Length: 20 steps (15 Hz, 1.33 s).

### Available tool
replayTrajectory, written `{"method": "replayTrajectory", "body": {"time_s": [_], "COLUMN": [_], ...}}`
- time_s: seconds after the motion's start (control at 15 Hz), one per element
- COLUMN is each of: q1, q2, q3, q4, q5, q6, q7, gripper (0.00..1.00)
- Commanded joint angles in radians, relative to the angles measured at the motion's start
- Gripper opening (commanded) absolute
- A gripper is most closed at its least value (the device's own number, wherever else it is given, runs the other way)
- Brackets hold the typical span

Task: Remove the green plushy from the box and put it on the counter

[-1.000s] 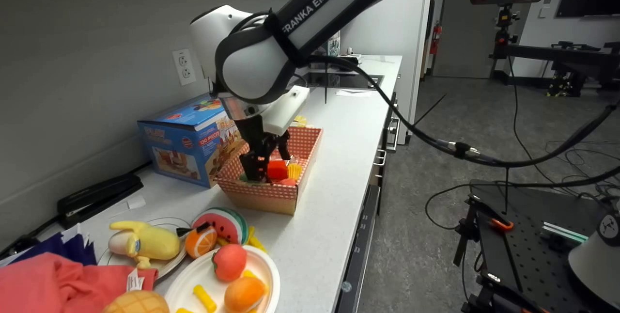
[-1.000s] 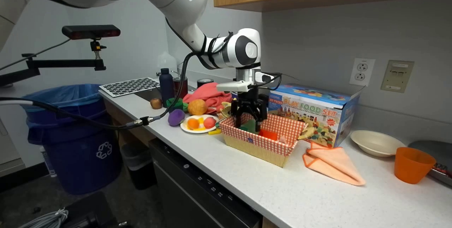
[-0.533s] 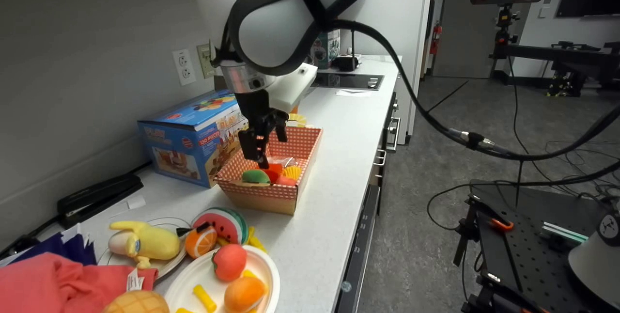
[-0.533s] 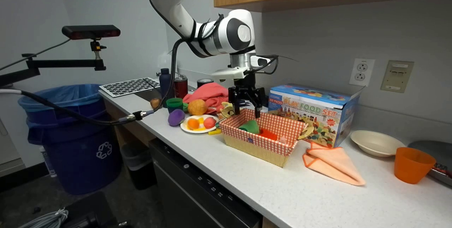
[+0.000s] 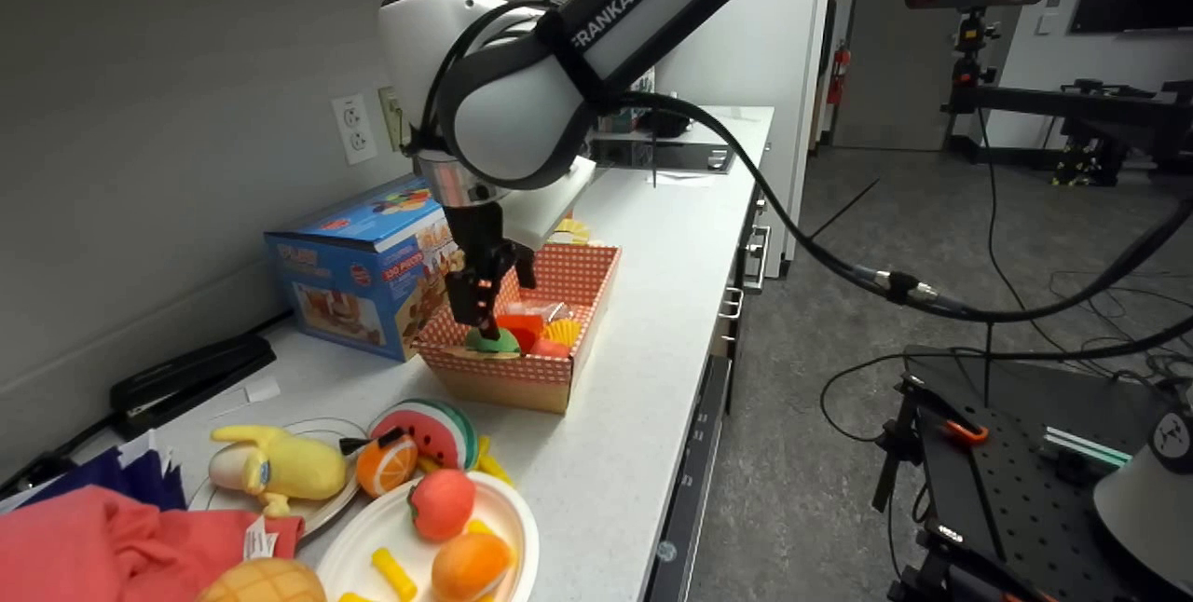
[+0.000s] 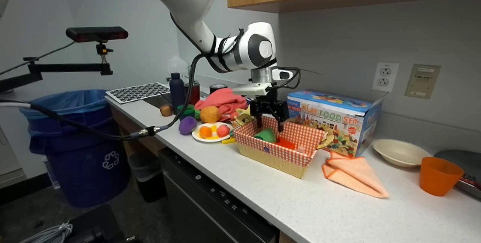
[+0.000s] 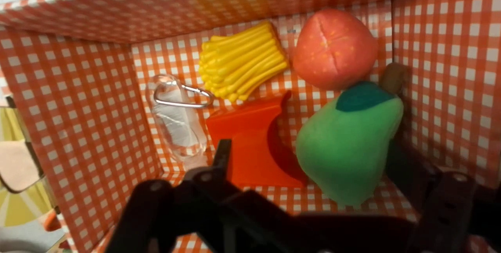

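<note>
Plushy (image 7: 350, 147), green, pear-shaped, with dark leaf and brown stem: one, lying in the box (image 6: 272, 162), by the end wall nearest the white plate (image 5: 508, 501). Not yet grasped.

Box, gingham-lined: on the counter (image 6: 319, 209), between its front edge and the blue carton (image 6: 334, 122). Also inside: red holder (image 7: 254, 151), just beside the plushy; yellow fries (image 7: 242, 63); round red toy (image 7: 332, 49), in the corner toward the counter's front edge.

Gripper (image 6: 269, 127): jaws wide apart, nothing held, pointing down over the plushy's end of the box. In the wrist view one finger stands just beside the plushy on the end-wall side; the other hangs over the red holder. Contact: we cannot tell.

Handling notes: we would shift slightly toward the end wall, so the inner finger drops between plushy and red holder, not onto the latter, and mind scraping the lining. We should go low, close across the fat body rather than the stem, lift straight past the rim, then set it down between box and the counter's front edge, back from the lip lest it roll.
</note>
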<state>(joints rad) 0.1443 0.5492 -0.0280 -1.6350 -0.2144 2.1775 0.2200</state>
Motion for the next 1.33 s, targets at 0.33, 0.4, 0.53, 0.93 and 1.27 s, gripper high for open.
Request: {"method": "replayTrajectory", "body": {"time_s": [0.33, 0.4, 0.53, 0.93, 1.27], "q1": [0.026, 0.006, -0.001, -0.006, 0.003], "q2": [0.036, 0.099, 0.127, 0.229, 0.233], "q3": [0.007, 0.001, -0.003, -0.019, -0.029], "q4": [0.071, 0.114, 0.134, 0.226, 0.264], "q5": [0.005, 0.008, 0.012, 0.013, 0.007], "q6": [-0.018, 0.009, 0.007, -0.014, -0.037], "q7": [0.017, -0.006, -0.010, -0.008, 0.004], "gripper": [1.00, 1.00, 1.00, 0.87, 0.50]}}
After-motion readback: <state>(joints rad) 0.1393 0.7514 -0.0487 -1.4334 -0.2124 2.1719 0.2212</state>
